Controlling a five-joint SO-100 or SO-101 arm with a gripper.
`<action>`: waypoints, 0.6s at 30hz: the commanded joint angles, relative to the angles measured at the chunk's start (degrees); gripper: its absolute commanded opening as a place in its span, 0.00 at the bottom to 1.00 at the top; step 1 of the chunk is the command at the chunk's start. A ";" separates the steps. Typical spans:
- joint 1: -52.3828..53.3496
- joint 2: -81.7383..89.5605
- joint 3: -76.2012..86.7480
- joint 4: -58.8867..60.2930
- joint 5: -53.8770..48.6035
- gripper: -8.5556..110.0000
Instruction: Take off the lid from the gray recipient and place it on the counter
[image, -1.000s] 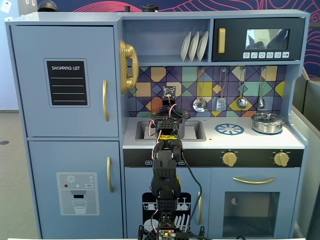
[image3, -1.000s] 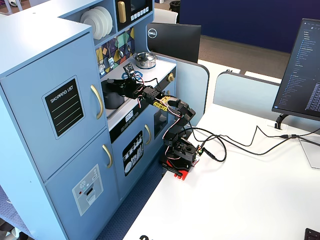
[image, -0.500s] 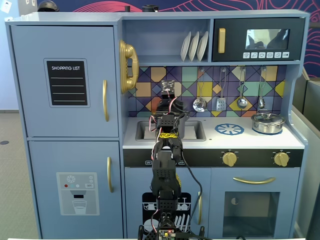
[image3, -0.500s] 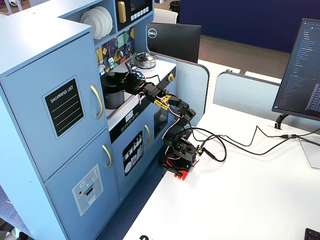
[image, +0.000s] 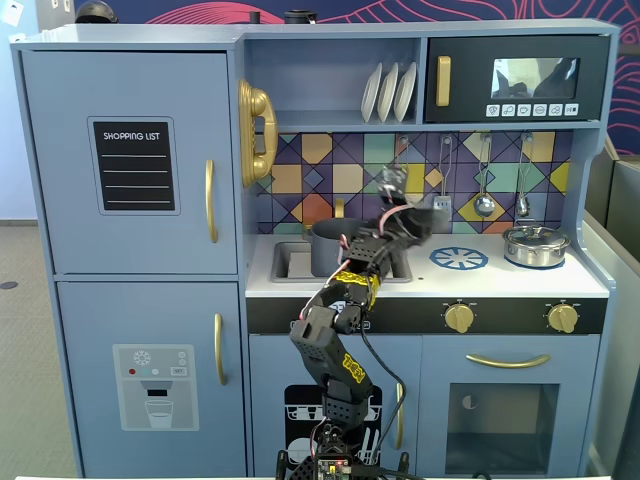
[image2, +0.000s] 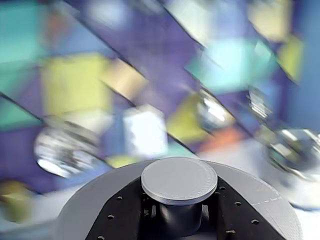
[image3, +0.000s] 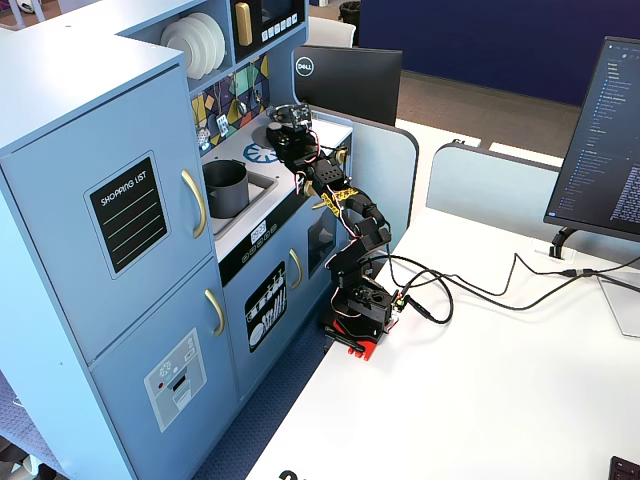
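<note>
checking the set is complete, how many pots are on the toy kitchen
2. The gray pot stands in the sink, lid off. The silver pot, lid on, sits at the counter's right end in that fixed view. The arm may hide others.

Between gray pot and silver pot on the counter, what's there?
In a fixed view: the arm holding the lid, then the burner ring; counter otherwise bare.
</note>
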 joint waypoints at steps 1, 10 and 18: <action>3.34 -2.29 1.23 -7.82 0.79 0.07; 4.22 -10.46 6.42 -17.75 -1.05 0.07; 4.39 -16.26 5.45 -19.51 -0.97 0.07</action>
